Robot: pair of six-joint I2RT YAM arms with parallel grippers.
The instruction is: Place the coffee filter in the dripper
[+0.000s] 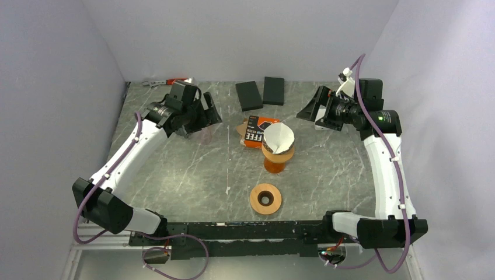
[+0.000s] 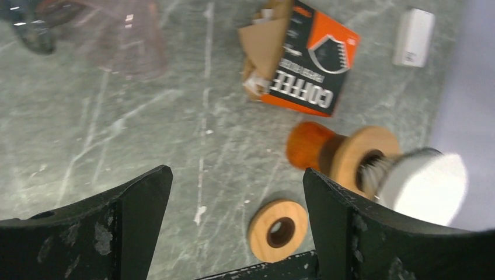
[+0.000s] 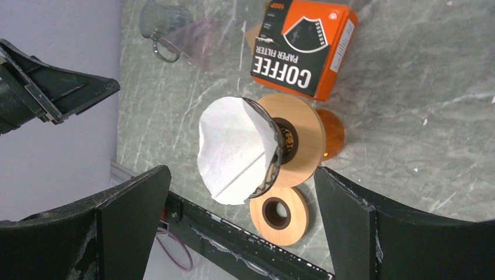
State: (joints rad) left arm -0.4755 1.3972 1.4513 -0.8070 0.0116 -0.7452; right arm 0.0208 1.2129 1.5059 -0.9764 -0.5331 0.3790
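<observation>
The white paper coffee filter sits open inside the dripper, a wire cone on a wooden collar over an orange glass base, at the table's middle. In the right wrist view the filter fills the cone, and the wooden collar lies behind it. My left gripper hangs open to the dripper's left, well apart from it. My right gripper hangs open to its right, also apart. Nothing lies between the black fingers of the left gripper or in the right gripper.
An orange coffee filter box lies just behind the dripper. A loose wooden ring lies in front of it. A clear glass vessel stands under the left gripper. Two black blocks rest at the back, and a red-handled tool lies at the far left.
</observation>
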